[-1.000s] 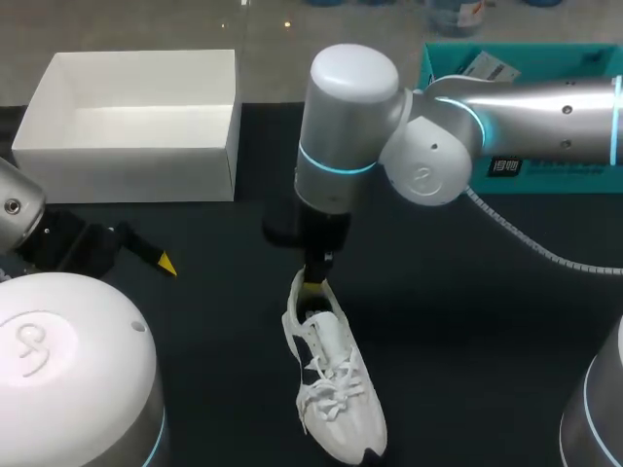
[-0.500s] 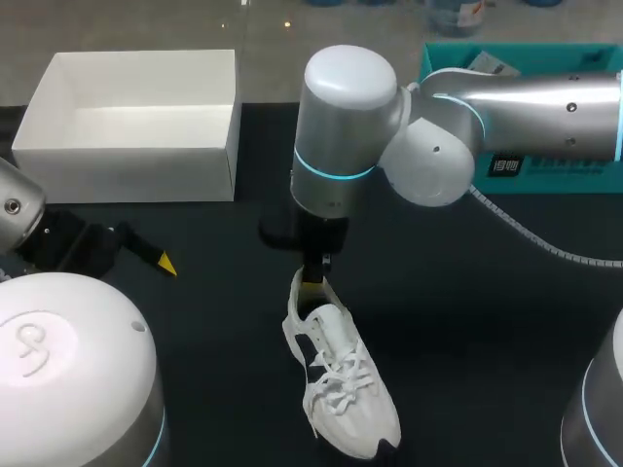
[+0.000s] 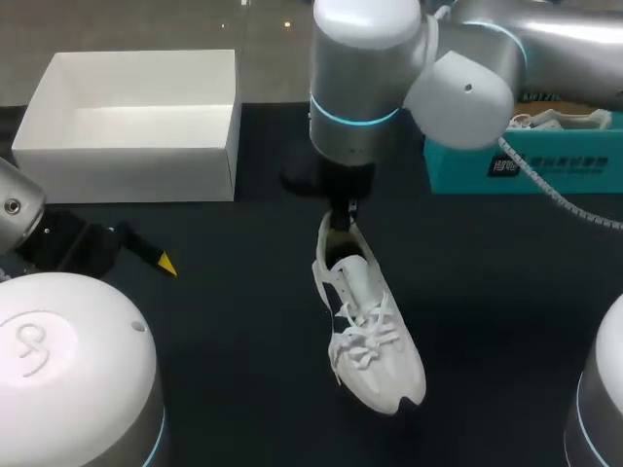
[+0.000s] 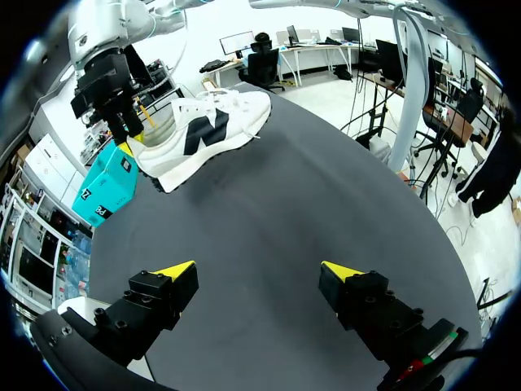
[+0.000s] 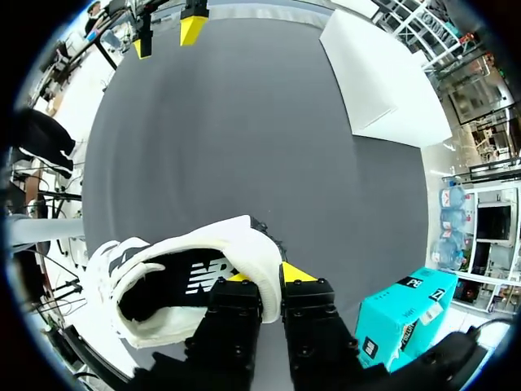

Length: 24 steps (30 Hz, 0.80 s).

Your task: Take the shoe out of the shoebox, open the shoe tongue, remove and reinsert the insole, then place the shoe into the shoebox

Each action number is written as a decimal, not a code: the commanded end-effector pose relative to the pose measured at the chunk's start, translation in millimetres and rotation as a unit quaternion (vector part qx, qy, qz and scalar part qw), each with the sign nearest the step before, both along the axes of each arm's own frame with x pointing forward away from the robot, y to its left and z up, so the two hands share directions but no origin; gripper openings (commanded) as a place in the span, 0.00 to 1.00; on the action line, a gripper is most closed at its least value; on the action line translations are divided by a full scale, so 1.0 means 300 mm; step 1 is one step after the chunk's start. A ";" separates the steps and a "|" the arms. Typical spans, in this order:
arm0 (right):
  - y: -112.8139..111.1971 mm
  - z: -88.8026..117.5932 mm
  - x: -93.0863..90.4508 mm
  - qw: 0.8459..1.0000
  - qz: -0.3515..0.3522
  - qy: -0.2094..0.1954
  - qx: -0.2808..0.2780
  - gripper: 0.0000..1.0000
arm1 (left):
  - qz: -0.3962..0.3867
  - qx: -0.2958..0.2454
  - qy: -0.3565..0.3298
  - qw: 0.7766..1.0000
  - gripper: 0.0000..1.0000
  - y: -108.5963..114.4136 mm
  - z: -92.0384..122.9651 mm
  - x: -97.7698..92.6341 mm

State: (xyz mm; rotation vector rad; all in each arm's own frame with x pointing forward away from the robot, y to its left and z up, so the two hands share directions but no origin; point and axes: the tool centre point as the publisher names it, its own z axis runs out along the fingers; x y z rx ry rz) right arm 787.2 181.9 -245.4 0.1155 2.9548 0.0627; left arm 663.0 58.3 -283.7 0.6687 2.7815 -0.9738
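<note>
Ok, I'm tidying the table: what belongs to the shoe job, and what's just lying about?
Job: shoe; right gripper on its heel; teal box, likely the shoebox.
Lying about: white box; open left gripper.

In the head view, the fingers [image 3: 339, 220] of the right gripper [image 3: 340, 226] show below the right arm's silver-white wrist housing [image 3: 362, 88], at the heel of the white lace-up sneaker [image 3: 372, 336]. The insole cannot be made out inside the sneaker's dark opening. The teal cardboard box [image 3: 526, 163] beyond the sneaker is partly hidden behind that arm. Of the left gripper [image 3: 161, 260], well apart from the sneaker, only one yellow tip is seen.
</note>
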 end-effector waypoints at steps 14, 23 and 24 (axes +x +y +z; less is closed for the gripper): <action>-0.084 0.264 0.008 1.000 0.018 -0.013 -0.009 0.00 | 0.000 0.002 0.000 1.000 1.00 -0.002 0.000 -0.001; -0.084 0.264 0.008 1.000 0.018 -0.013 -0.009 0.00 | 0.000 0.002 0.000 1.000 1.00 -0.002 0.000 -0.001; -0.084 0.264 0.008 1.000 0.018 -0.013 -0.009 0.00 | 0.000 0.002 0.000 1.000 1.00 -0.002 0.000 -0.001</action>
